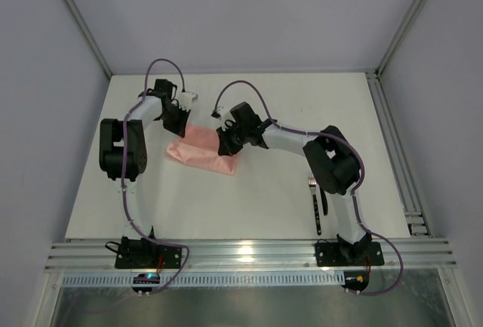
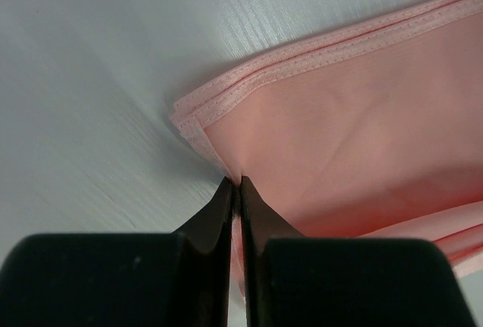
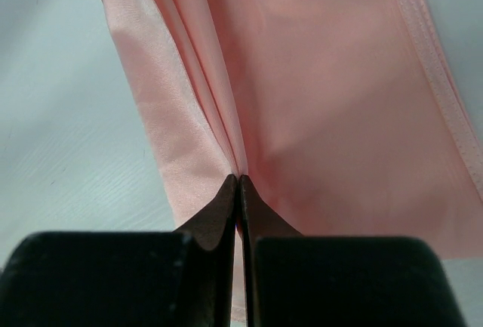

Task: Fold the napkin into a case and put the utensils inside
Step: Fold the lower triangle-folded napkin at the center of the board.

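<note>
The salmon-pink napkin (image 1: 202,153) lies folded in layers on the white table between the two arms. My left gripper (image 1: 175,124) is at its far left corner, shut on a pinch of the napkin (image 2: 332,138) near the hemmed corner. My right gripper (image 1: 225,146) is at its right side, shut on a fold of the napkin (image 3: 317,100). The utensils (image 1: 318,205), a dark-handled fork with pale tines and another dark one beside it, lie near the right arm's base, partly hidden by that arm.
An aluminium rail (image 1: 249,253) runs along the near table edge. A metal track (image 1: 398,161) borders the right side. White walls enclose the back and sides.
</note>
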{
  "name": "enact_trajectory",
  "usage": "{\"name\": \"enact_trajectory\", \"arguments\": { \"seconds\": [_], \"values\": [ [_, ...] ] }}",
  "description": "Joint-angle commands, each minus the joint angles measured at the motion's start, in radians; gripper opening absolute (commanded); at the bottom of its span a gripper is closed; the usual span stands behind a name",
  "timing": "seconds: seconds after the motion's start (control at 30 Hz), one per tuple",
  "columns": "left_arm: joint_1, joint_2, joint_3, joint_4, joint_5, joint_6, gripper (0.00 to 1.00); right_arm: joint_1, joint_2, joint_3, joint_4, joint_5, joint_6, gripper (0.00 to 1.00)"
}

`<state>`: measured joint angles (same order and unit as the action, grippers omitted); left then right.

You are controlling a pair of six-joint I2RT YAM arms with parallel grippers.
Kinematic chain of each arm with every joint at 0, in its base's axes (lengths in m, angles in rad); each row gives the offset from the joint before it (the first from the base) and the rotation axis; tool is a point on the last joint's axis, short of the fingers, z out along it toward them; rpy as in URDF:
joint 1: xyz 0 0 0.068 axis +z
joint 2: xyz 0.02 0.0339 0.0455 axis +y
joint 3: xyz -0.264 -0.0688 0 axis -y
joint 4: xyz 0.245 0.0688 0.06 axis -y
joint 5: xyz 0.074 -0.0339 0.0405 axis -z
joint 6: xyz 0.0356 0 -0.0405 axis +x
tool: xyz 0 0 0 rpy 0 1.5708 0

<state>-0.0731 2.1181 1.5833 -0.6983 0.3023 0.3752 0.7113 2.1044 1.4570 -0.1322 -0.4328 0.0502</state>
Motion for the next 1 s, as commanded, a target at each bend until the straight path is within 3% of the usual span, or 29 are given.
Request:
{"name": "enact_trajectory", "arguments": {
  "seconds": [0.0, 0.17, 0.47, 0.57, 0.73, 0.97],
  "values": [
    [-0.002, 0.011, -0.026, -0.012, -0.02, 0.024, 0.04, -0.006, -0.011, 0.06, -0.017, 0.017, -0.019, 0.04],
    [-0.002, -0.02, -0.029, -0.001, -0.025, 0.013, 0.12, -0.007, 0.038, 0.075, -0.033, 0.011, -0.023, 0.04],
    [-0.002, -0.049, -0.036, 0.003, -0.049, 0.018, 0.13, -0.01, 0.08, 0.077, -0.038, 0.063, -0.015, 0.04],
    [-0.001, -0.066, -0.032, 0.0, -0.052, 0.011, 0.18, -0.012, 0.083, 0.072, -0.035, 0.06, -0.009, 0.04],
    [0.007, -0.199, -0.035, 0.046, -0.069, -0.013, 0.34, -0.012, 0.083, 0.074, -0.037, 0.054, -0.012, 0.04],
    [-0.01, -0.403, -0.16, 0.108, 0.066, 0.001, 0.32, -0.01, 0.078, 0.072, -0.035, 0.048, -0.015, 0.04]
  ]
}}
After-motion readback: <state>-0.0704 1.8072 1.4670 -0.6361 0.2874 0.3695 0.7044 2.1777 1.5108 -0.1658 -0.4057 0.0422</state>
